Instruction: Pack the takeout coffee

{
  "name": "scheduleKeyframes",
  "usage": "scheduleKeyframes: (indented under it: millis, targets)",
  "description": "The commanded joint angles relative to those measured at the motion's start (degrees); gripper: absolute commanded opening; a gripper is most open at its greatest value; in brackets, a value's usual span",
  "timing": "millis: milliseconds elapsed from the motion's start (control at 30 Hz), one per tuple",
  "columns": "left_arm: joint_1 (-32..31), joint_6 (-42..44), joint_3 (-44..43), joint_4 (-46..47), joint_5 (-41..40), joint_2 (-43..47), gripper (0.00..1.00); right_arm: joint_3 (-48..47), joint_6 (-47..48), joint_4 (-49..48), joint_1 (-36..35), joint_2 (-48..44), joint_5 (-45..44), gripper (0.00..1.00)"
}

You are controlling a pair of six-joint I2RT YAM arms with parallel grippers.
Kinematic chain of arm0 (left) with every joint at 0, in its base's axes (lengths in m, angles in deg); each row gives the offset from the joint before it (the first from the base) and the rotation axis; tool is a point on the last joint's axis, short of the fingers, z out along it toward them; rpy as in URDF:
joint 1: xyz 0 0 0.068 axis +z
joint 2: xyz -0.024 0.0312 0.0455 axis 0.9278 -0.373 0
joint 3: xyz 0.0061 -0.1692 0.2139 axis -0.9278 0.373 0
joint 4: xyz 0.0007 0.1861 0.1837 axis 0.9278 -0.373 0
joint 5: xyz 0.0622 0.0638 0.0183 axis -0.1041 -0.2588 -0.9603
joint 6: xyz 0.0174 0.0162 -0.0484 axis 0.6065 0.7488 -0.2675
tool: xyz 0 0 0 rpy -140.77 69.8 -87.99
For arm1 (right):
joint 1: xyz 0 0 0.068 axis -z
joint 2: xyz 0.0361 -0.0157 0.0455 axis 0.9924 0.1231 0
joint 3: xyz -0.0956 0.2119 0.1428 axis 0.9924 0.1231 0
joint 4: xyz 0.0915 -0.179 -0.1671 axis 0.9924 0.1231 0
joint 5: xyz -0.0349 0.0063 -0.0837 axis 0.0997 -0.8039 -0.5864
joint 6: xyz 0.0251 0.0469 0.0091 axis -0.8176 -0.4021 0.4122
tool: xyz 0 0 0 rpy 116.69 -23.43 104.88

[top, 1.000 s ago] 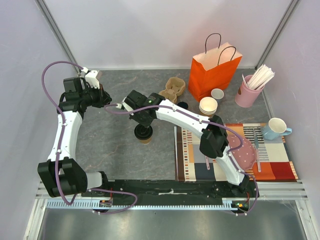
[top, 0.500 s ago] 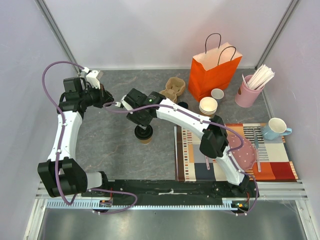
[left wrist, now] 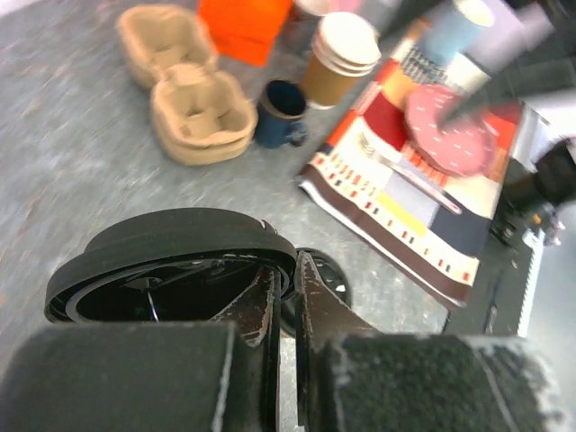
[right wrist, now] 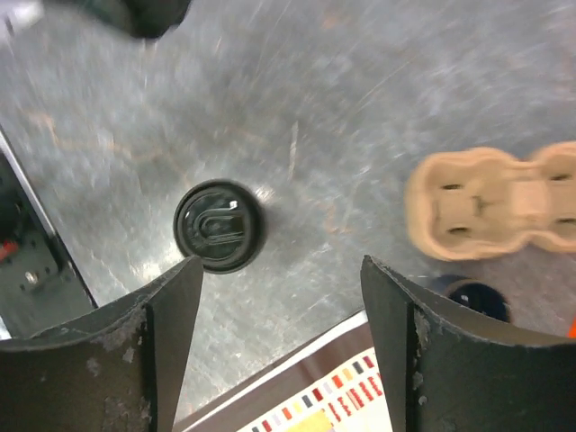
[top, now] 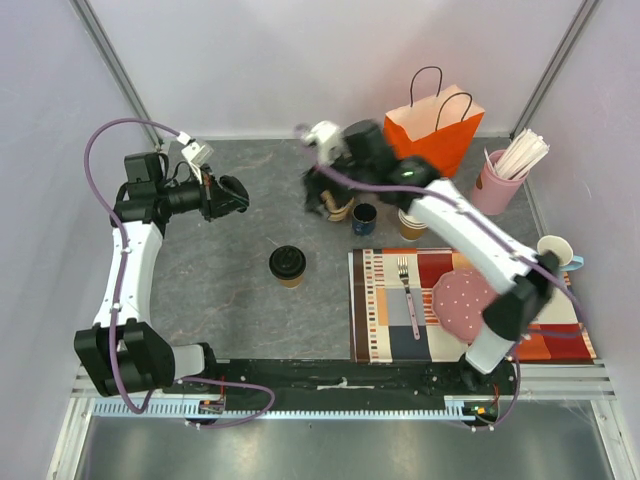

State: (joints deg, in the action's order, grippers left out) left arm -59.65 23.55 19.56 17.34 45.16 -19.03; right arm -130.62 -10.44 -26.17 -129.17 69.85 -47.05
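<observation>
The takeout coffee (top: 287, 264), a brown paper cup with a black lid, stands alone on the grey table and shows in the right wrist view (right wrist: 219, 226). My right gripper (right wrist: 281, 263) hangs open high above the table, the cup below its left finger. From the top camera that gripper (top: 322, 190) is at the back by the cardboard cup carrier (top: 341, 207). My left gripper (left wrist: 286, 270) is shut on the rim of a loose black lid (left wrist: 171, 261), held at the back left (top: 232, 192).
An orange paper bag (top: 430, 135) stands at the back. Near it are a dark blue cup (top: 364, 218), a stack of paper cups (left wrist: 342, 58) and a pink holder of straws (top: 497, 180). A patterned placemat (top: 390, 335) carries a fork (top: 407, 290) and pink plate (top: 465, 300).
My right gripper opened and swung up and back toward the cup carrier. The coffee stays standing. The left gripper moved slightly right with the lid.
</observation>
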Motion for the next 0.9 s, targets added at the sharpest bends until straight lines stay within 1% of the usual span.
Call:
scheduleKeyframes:
  millis: [0, 67, 100, 133, 167, 200, 233, 300, 333, 367, 433, 567, 667, 733, 800, 833, 867]
  targets:
    - [-1.24, 14.94, -6.62, -10.24, 20.0, 1.71, 0.02, 9.3, -5.85, -18.09, 6.33, -11.17, 12.78, 0.79]
    - [-3.25, 20.06, -9.7, -15.87, 20.73, 1.54, 0.02, 9.65, -7.6, -20.38, 6.42, -11.7, 14.61, 0.79]
    - [-4.05, 25.13, -10.58, -21.11, 20.73, 1.36, 0.02, 10.61, -10.66, -21.78, 6.42, -12.05, 15.93, 0.79]
    - [-5.45, 27.45, -12.15, -23.43, 20.73, 1.27, 0.02, 11.06, -12.61, -25.36, 6.42, -12.23, 17.51, 0.78]
    - [-5.98, 30.34, -12.6, -25.1, 20.9, 1.27, 0.02, 11.24, -14.54, -26.87, 6.42, -12.06, 19.96, 0.77]
    - [-6.42, 31.15, -12.87, -27.38, 20.99, 1.36, 0.02, 11.24, -19.43, -28.28, 6.42, -11.62, 21.29, 0.76]
    - [-6.86, 32.2, -13.31, -28.45, 21.08, 1.53, 0.02, 11.41, -22.0, -31.86, 6.42, -11.36, 22.52, 0.73]
    - [-6.87, 36.07, -13.75, -32.21, 21.69, 1.62, 0.02, 13.86, -28.41, -38.46, 6.42, -10.92, 29.01, 0.69]
    - [-6.95, 37.39, -14.27, -33.63, 21.87, 1.71, 0.02, 14.74, -34.62, -45.8, 6.42, -10.74, 30.78, 0.68]
    - [-6.87, 40.01, -14.45, -34.86, 22.13, 1.8, 0.02, 15.54, -36.95, -48.66, 6.34, -10.3, 32.1, 0.66]
    - [-6.95, 41.18, -15.24, -36.8, 22.22, 2.06, 0.02, 16.25, -38.99, -51.4, 6.07, -10.04, 33.43, 0.64]
    - [-6.87, 42.14, -15.77, -37.77, 22.66, 2.06, 0.02, 16.34, -38.82, -51.24, 4.59, -8.99, 32.64, 0.62]
    - [-7.04, 42.32, -15.77, -37.77, 22.66, 1.8, 0.02, 15.72, -38.64, -51.41, 3.09, -7.84, 33.87, 0.58]
    - [-6.95, 42.06, -16.12, -37.77, 22.75, 1.8, 0.02, 15.54, -37.07, -50.89, 3.08, -7.84, 33.87, 0.56]
    - [-7.04, 39.61, -16.82, -36.55, 23.1, 1.71, 0.02, 16.68, -27.96, -48.79, 3.43, -9.33, 33.96, 0.58]
    - [-6.95, 36.38, -17.0, -34.63, 23.1, 1.97, 0.02, 17.82, -23.92, -48.69, 3.7, -10.12, 36.48, 0.59]
    - [-6.95, 27.91, -17.26, -29.65, 22.84, 1.89, 0.02, 20.53, -15.87, -48.6, 4.66, -12.13, 38.16, 0.61]
